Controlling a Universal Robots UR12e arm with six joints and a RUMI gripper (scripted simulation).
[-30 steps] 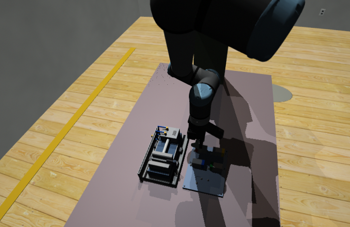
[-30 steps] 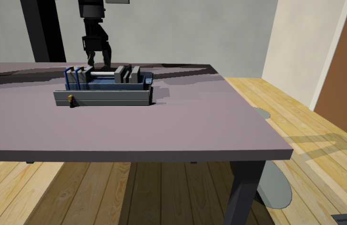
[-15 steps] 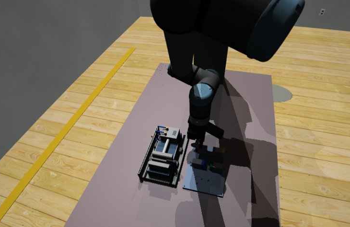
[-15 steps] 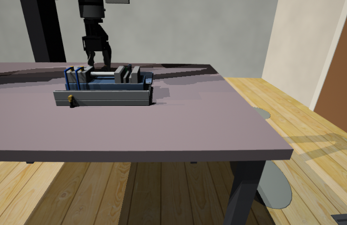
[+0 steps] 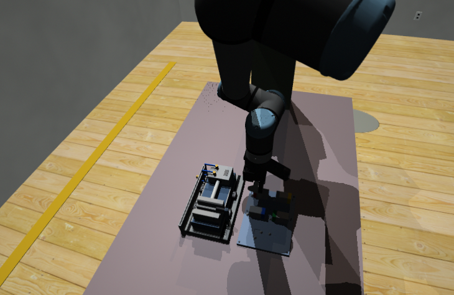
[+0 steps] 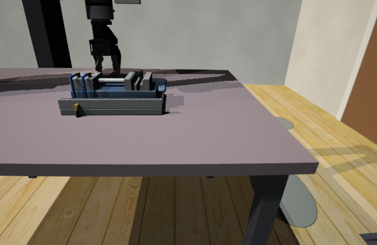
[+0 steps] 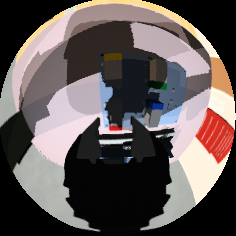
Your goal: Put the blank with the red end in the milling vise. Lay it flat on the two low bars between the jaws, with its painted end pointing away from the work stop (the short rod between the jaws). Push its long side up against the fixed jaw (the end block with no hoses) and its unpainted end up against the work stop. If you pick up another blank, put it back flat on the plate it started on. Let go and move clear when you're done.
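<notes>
The blank with the red end (image 5: 260, 196) lies flat on the grey plate (image 5: 267, 228) right of the milling vise (image 5: 211, 201). It is dark in the arm's shadow. In the wrist view its red end (image 7: 115, 128) shows just ahead of my fingertips. My gripper (image 5: 257, 189) hangs straight down over that end, partly open, with nothing between the fingers. In the exterior view the gripper (image 6: 108, 67) stands low behind the vise (image 6: 116, 86). The vise's hose block (image 5: 217, 172) is at the far end and the plain fixed jaw (image 5: 206, 218) at the near end.
Three other blanks lie on the same plate, with a blue end (image 5: 263, 211), a green end (image 5: 274, 215) and an orange end (image 5: 288, 196). A red striped panel (image 7: 215, 135) shows at the right of the wrist view. The arm's big links overhang the table.
</notes>
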